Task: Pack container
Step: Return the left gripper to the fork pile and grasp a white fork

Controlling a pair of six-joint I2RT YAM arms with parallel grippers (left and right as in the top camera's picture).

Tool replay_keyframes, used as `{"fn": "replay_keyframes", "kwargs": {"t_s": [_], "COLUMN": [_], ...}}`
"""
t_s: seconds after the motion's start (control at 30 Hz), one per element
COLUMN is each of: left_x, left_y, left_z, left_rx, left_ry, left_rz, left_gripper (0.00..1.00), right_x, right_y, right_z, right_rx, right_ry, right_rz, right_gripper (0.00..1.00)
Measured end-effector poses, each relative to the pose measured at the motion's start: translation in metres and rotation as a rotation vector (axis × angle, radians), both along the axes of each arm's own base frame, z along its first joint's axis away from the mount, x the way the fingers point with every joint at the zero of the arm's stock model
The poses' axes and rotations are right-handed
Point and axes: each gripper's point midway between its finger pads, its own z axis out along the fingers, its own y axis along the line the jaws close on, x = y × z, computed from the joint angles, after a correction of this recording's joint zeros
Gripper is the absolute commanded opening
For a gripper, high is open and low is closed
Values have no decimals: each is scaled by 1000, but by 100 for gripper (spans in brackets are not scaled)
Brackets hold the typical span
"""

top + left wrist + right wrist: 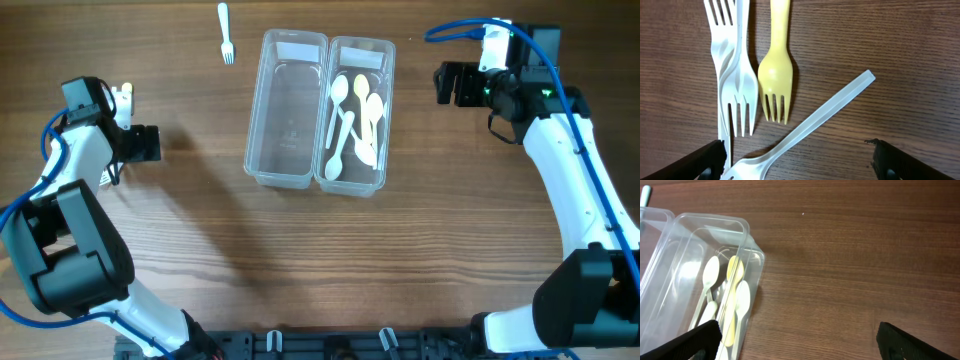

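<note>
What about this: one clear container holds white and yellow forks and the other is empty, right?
No: that clear container holds white and yellow spoons, not forks; the other container is empty. The overhead view shows it.

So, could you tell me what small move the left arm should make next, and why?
Probably lower the left fingers straight down and close on the slanted white fork, whose neck lies between them. They stand open over the forks, holding nothing; the spoons are in the spoon container, while the empty container beside it has no forks.
</note>
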Motion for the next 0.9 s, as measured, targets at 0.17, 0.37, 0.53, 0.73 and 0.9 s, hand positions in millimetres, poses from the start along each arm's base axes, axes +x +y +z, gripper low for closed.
{"fn": "replay_keyframes", "kwargs": {"t_s": [0.17,0.37,0.53,0.73,0.9], "left_x": [-4,-4,-5,-9,-10], "left_y": [-2,-4,-13,-19,-30], "left_z": [-19,-27,-30,-31,-32], "left_rx": [-10,-33,-80,-122,-187], "left_ry": [46,64,72,84,84], "left_rz": [-19,-28,-54,-58,-79], "left_gripper": [92,67,76,85,82], "right_x": [0,0,0,0,0], "right_y": [0,0,0,0,0], "right_z": [0,0,0,0,0], "right_rx": [0,0,0,0,0], "right_ry": [0,0,0,0,0], "right_rz": [0,0,0,0,0], "right_gripper": [100,100,100,100,100]}}
